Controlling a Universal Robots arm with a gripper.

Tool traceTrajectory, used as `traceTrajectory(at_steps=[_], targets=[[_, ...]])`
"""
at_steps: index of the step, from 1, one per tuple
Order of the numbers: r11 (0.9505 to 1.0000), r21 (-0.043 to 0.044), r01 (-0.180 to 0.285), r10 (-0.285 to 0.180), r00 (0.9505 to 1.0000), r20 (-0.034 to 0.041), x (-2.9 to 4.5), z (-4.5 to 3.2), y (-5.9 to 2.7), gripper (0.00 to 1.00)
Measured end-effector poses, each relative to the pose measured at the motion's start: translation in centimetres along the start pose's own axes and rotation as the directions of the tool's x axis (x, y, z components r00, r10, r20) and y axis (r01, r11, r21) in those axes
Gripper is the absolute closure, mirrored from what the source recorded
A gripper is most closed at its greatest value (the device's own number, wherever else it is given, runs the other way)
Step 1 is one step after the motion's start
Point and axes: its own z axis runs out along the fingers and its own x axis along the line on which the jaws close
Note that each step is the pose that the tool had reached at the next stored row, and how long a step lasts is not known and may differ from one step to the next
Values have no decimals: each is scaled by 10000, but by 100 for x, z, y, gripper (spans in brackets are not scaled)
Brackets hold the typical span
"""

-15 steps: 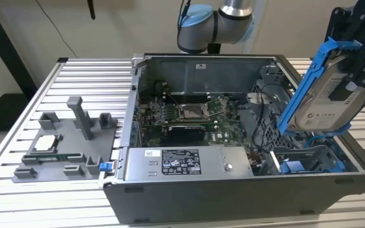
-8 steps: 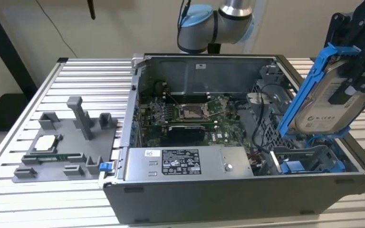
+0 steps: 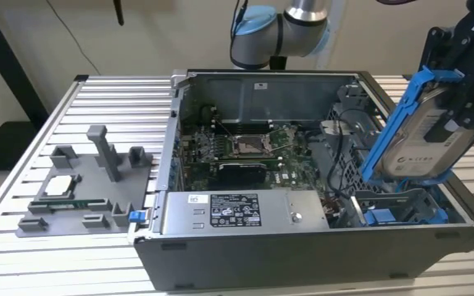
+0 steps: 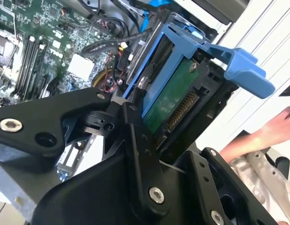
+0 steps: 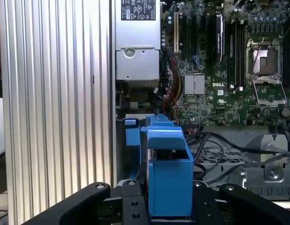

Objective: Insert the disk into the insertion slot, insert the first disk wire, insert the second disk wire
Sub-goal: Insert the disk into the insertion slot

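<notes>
At the exterior view's upper right, the gripper (image 3: 461, 111), partly cut off by the frame edge, is clamping one tilted disk (image 3: 422, 132) above the insertion slot (image 3: 397, 205). In the second wrist view, the gripper (image 4: 166, 129) is hiding part of the disk (image 4: 175, 96). In the first wrist view, only the disk's (image 5: 168, 176) blue end is showing.

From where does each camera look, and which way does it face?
Exterior view: off the arm, looking down into the open computer case; arm and claw gripping the disk show.
First wrist view: on the arm, facing the motherboard past the disk; claw links show.
Second wrist view: on the arm, facing the disk's green circuit board; claw links show.
Both wrist views share disk and motherboard.
</notes>
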Motion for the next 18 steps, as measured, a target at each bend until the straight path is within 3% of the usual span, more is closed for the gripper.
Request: traceTrajectory(at_steps=[18], targets=[[10000, 0, -81, 81, 10000, 3, 24, 238, -76, 100]])
